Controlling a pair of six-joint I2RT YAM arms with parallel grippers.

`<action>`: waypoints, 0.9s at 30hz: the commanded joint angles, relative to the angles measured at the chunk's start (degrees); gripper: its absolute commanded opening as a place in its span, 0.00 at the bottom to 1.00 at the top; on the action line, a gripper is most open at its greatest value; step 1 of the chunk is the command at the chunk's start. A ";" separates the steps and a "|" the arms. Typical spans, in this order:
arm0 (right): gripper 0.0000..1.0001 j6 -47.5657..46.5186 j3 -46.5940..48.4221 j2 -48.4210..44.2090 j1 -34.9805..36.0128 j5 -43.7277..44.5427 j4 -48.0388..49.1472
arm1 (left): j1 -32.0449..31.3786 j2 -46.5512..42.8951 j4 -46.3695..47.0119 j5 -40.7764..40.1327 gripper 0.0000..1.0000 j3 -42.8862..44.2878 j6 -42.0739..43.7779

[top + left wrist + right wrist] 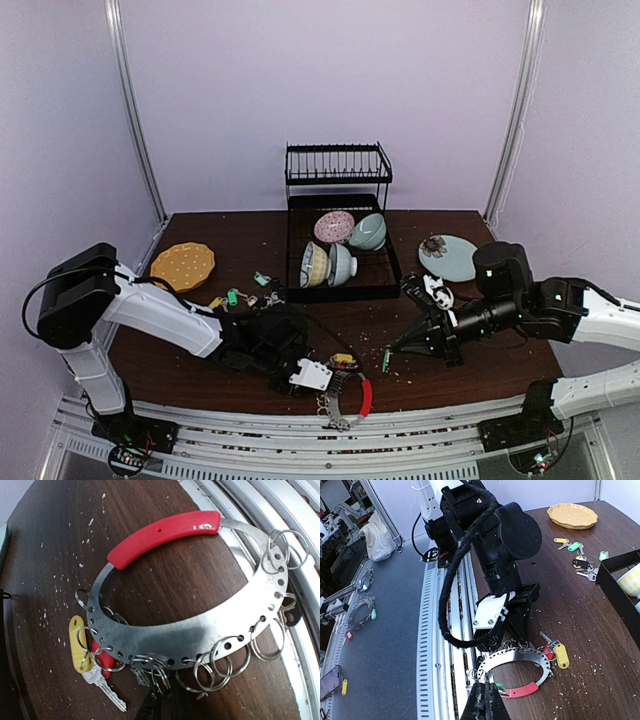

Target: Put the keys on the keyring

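Silver with a red sleeve, the keyring lies at the near edge of the table, under the left gripper. The right gripper, clenched on a green-tagged key, hovers just beside it.

Left wrist: the keyring overhangs that edge, so a nudge could tip it off. Whether these jaws grip it I cannot tell.

Right wrist: the key's tag sits just beside the sleeve.

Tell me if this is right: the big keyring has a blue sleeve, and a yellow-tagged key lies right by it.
No: the sleeve on the keyring is red, not blue, as the left wrist view shows. The yellow-tagged key does lie right by it.
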 commanded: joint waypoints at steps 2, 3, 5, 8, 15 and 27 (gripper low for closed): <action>0.00 0.83 0.46 -0.95 -0.25 -0.32 0.20 | -0.75 0.77 -2.12 -0.60 0.01 1.54 -0.34; 0.00 0.87 0.40 -1.01 -0.20 -0.33 0.20 | -0.79 0.48 -2.40 -0.43 0.00 1.74 -0.72; 0.00 0.89 0.48 -1.04 -0.24 -0.18 0.21 | -0.75 -0.16 -2.66 -0.40 0.00 2.22 -2.30; 0.00 0.95 0.52 -1.13 -0.26 0.13 0.20 | -0.75 -2.58 -2.61 -1.96 0.00 2.48 -5.85; 0.00 1.39 0.27 -1.69 -0.25 1.28 1.25 | -0.79 -11.42 -7.80 -4.39 0.00 5.80 -15.09; 0.00 5.97 0.09 1.13 -0.18 -1.83 9.80 | -7.80 -24.26 -14.32 -12.41 0.00 13.22 -13.99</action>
